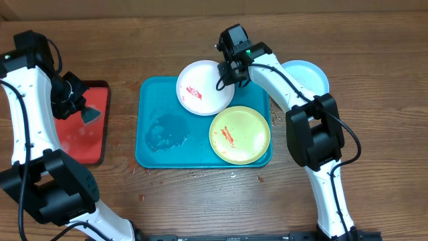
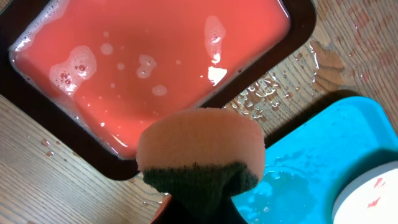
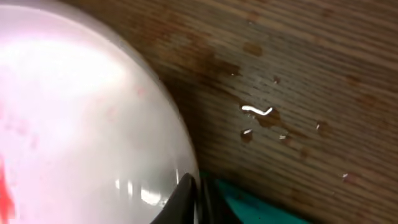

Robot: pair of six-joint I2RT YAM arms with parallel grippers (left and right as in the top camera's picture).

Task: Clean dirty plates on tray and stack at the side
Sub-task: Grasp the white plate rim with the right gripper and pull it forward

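The teal tray (image 1: 150, 144) holds a white plate (image 1: 197, 90) with a red smear at its back and a yellow-green plate (image 1: 239, 134) with red smears at its front right. My right gripper (image 1: 226, 72) is shut on the white plate's right rim; in the right wrist view its fingers (image 3: 186, 196) pinch the edge of the white plate (image 3: 81, 112) above the tray (image 3: 261, 208). A light blue plate (image 1: 311, 75) lies on the table right of the tray, partly behind my right arm. My left gripper (image 1: 85, 114) is shut on a sponge (image 2: 202, 149).
A red tray (image 1: 83, 137) with a dark rim lies left of the teal tray and holds soapy water (image 2: 155, 62). Water pools on the teal tray's left half (image 1: 164, 130). Drops lie on the wooden table (image 2: 273, 87).
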